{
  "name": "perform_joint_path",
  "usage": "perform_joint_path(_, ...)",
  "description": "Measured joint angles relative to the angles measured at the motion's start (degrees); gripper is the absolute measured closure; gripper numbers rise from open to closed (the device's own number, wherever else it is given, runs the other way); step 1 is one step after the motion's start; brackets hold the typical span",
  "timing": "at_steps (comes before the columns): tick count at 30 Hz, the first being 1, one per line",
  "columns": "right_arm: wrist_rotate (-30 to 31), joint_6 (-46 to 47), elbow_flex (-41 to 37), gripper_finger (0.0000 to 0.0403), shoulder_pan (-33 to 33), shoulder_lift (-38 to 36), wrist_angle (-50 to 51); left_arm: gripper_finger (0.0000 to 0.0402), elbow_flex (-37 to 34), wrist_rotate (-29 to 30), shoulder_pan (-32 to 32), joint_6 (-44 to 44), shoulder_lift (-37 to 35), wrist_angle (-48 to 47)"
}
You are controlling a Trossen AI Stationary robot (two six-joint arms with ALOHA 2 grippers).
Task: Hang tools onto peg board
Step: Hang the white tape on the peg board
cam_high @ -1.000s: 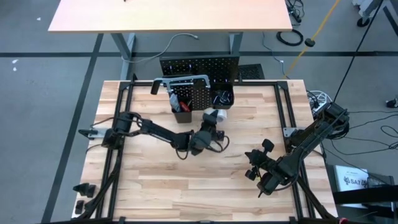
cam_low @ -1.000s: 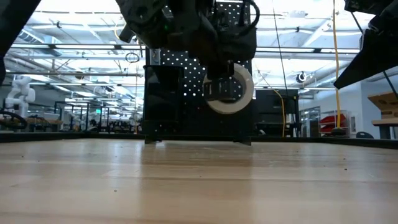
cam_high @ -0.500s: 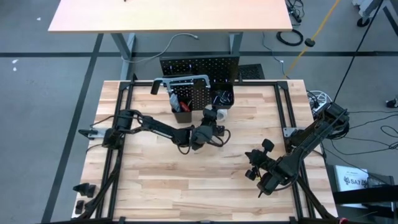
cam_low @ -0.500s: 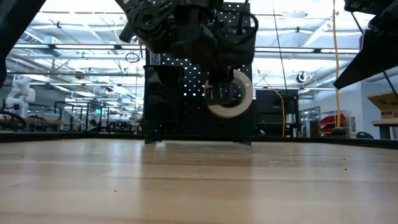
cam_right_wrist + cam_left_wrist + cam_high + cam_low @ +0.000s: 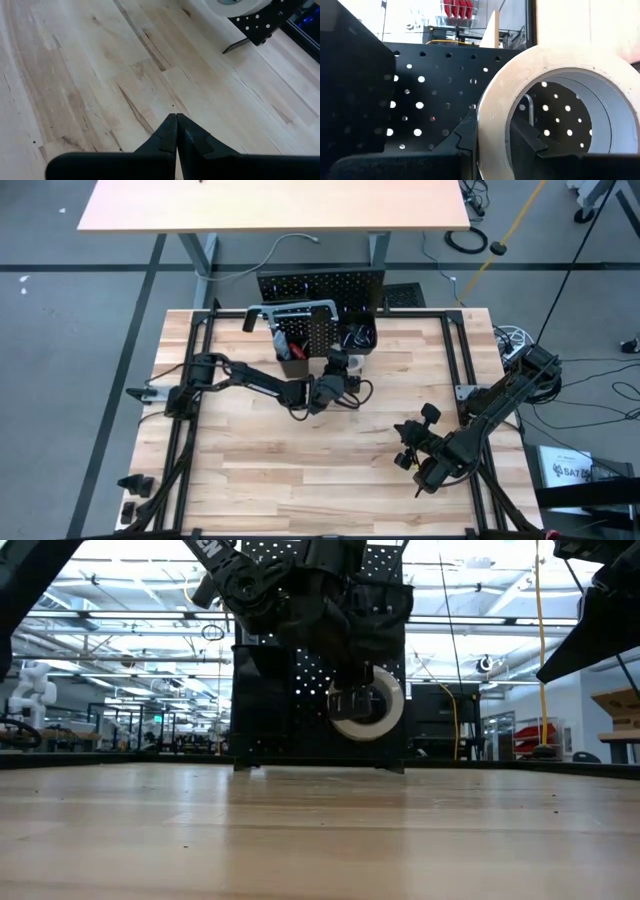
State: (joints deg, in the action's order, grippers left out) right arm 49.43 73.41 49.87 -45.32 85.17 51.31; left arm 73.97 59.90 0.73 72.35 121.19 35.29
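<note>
Left pincer (image 5: pixel 352 700) grips white tape roll (image 5: pixel 368 703) by rim, held off surface just before peg board (image 5: pixel 320 292) near far edge. Hook (image 5: pixel 530 109) probably behind roll's hole; advance level, centred. Right pincer (image 5: pixel 176 120) closed, empty, near right edge.

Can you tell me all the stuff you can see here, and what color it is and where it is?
tape roll: one, white, held up off the table just in front of the peg board
peg board: one, black with holes, standing at the table's far edge
bins: two, black, on the peg board's front
hacksaw: one, grey, against the peg board
red-handled tool: one, in the left bin
table: one, light wood
left gripper: one, dark, gripping the tape roll
right gripper: one, dark, shut, empty, over the table's near right part
</note>
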Motion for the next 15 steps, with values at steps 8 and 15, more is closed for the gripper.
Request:
perform_joint_path(8,0.00,0.02,0.00,0.0403,0.00,0.00,-0.02,0.0333,0.00,0.34,-1.52,0.00,0.04,0.11)
perform_joint_path(15,0.00,-0.01,0.01,0.0403,0.00,0.00,-0.04,0.0292,0.00,0.44,-1.47,-0.05,0.04,0.16)
